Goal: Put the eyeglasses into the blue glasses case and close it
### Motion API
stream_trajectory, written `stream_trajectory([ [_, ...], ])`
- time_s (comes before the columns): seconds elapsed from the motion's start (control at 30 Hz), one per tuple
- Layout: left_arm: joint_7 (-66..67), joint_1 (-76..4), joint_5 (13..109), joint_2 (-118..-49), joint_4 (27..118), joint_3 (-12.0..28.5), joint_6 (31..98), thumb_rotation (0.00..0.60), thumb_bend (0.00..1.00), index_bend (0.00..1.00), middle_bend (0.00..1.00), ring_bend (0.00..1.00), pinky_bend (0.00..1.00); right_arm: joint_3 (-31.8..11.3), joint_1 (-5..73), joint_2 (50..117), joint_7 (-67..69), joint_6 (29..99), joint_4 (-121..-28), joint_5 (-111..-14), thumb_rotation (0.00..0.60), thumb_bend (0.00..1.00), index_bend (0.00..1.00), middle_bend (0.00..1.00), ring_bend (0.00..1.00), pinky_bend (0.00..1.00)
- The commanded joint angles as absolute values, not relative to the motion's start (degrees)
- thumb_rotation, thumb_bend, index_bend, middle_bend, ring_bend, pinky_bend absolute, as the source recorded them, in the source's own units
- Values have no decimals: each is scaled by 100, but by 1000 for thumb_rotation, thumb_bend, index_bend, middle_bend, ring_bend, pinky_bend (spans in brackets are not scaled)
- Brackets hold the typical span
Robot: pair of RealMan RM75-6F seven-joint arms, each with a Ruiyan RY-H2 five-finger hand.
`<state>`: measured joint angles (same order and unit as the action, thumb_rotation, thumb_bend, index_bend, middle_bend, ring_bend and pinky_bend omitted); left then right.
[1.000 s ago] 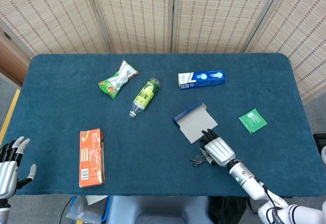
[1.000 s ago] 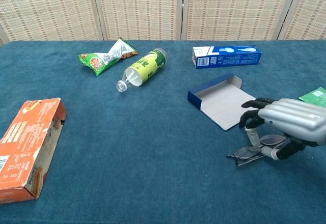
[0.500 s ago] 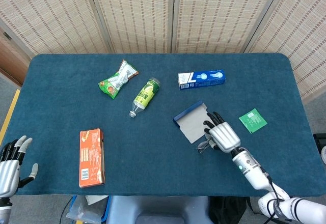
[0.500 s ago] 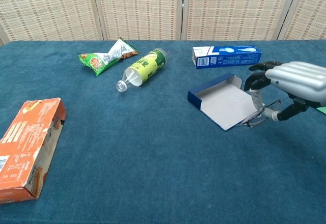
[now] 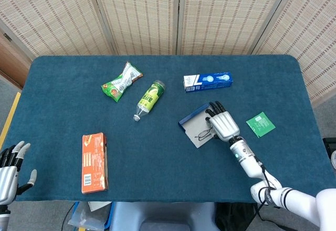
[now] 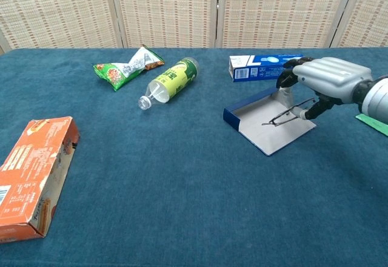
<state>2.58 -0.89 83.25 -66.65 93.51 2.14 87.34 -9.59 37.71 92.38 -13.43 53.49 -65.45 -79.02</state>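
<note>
The blue glasses case (image 5: 195,127) (image 6: 262,127) lies open on the table, its grey inside facing up. My right hand (image 5: 222,124) (image 6: 324,80) hovers over the case's right half and pinches the dark-framed eyeglasses (image 5: 203,134) (image 6: 285,114), which hang just above the grey lining. At the bottom left corner of the head view, over the table's front left corner, my left hand (image 5: 9,170) holds nothing and its fingers are spread. The chest view does not show it.
A blue toothpaste box (image 5: 207,81) (image 6: 268,67) lies just behind the case. A green bottle (image 5: 148,99), a green snack bag (image 5: 121,81) and an orange box (image 5: 94,161) lie to the left. A green packet (image 5: 260,124) sits right of my right hand.
My right hand lifted the eyeglasses off the cloth near the front edge and carried them back and left, over the open case. The left hand barely moved.
</note>
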Motion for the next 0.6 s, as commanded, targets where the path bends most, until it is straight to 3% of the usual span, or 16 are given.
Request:
stream_trajectory([
  [0.03,258,-85,8321,-6668,9340,209,8728,600,424,92,0,0,0,-1031,3909,9467,-1317,5304,-6246,-7822,600,507,633,206,5,34],
  [0.27,227,-88,8337,-6678,9318,223,8742,600,424,92,0,0,0,-1095,4089,9831,-1258,5220,-5699,-7703,600,508,469,147,0,34],
  [0.47,244,-97,8348,-6685,9324,229,8739,600,424,91,0,0,0,-1125,4240,10138,-1175,5149,-5196,-7652,600,480,152,64,0,21],
  [0.6,253,-93,8354,-6679,9338,230,8750,600,425,88,0,0,0,-1143,4341,10310,-1144,5041,-4922,-7595,600,442,24,21,0,9],
])
